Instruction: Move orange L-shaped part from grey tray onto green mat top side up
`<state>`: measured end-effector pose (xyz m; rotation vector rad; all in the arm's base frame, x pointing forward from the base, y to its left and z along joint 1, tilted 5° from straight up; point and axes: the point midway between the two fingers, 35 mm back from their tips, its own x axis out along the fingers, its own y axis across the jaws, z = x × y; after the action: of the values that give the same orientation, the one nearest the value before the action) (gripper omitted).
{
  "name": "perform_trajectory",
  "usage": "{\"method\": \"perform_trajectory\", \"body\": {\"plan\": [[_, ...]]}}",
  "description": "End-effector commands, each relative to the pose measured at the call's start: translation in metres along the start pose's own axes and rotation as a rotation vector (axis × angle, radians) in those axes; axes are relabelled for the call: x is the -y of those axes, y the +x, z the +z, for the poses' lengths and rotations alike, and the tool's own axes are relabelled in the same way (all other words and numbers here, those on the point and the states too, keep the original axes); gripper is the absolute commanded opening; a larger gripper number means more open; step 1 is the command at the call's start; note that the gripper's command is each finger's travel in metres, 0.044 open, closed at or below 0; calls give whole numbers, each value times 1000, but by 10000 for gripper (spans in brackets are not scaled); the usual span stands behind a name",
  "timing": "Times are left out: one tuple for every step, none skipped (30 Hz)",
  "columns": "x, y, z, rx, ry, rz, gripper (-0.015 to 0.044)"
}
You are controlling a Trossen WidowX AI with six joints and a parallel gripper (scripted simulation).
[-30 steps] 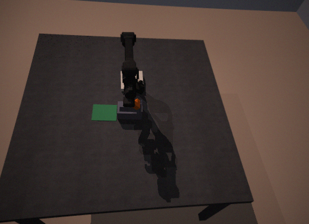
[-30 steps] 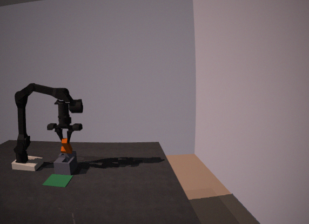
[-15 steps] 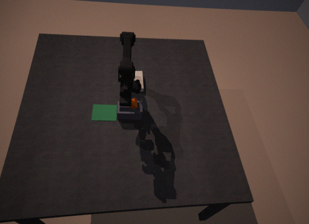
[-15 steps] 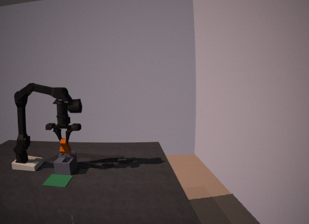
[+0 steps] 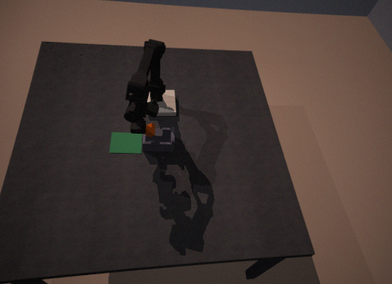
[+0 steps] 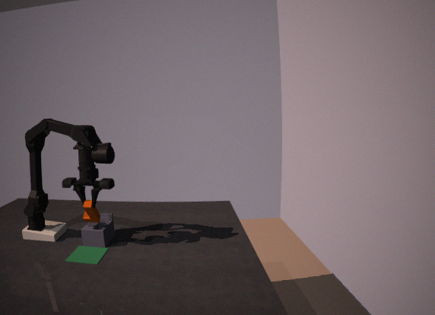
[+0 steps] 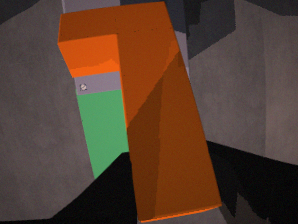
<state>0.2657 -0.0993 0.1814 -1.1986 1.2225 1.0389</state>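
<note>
The orange L-shaped part (image 5: 150, 129) (image 6: 91, 213) (image 7: 150, 110) hangs above the tray, tilted, clear of its pocket. My gripper (image 6: 88, 203) is shut on the part's straight end; in the wrist view its dark fingers stand on both sides of that end, and the L-shaped end is farther away at the upper left. The grey tray (image 5: 158, 147) (image 6: 93, 236) stands below the part with its pocket open. The green mat (image 5: 125, 143) (image 6: 87, 255) (image 7: 102, 130) lies beside the tray, with nothing on it. In the top view the fingertips are hidden behind the arm.
The arm's white base block (image 5: 168, 100) (image 6: 58, 228) stands behind the tray. The dark table top (image 5: 86, 202) (image 6: 171, 277) carries the tray, the mat and the arm's long shadow.
</note>
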Motion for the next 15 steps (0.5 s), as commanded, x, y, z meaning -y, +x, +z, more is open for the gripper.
{"method": "perform_trajectory", "body": {"plan": [[-1, 0, -16, 1, -5, -4, 0], [-1, 0, -20, 1, -5, -4, 0], [-1, 0, -24, 0, -5, -4, 0], [-2, 0, -28, 0, -5, -4, 0], [-2, 0, -32, 0, -5, -4, 0], [-3, 0, -36, -1, -5, -4, 0], [-3, 0, -40, -1, -5, -3, 0], [-3, 0, -44, -1, -5, -3, 0], [-4, 0, -48, -2, -5, -3, 0], [-4, 0, -52, -2, -5, -3, 0], [-4, 0, -55, -2, -5, -3, 0], [-5, 0, -59, -3, -5, -3, 0], [-5, 0, -64, -3, -5, -3, 0], [-5, -1, -69, -4, -5, -3, 0], [-6, -1, -74, -4, -5, -3, 0]]}}
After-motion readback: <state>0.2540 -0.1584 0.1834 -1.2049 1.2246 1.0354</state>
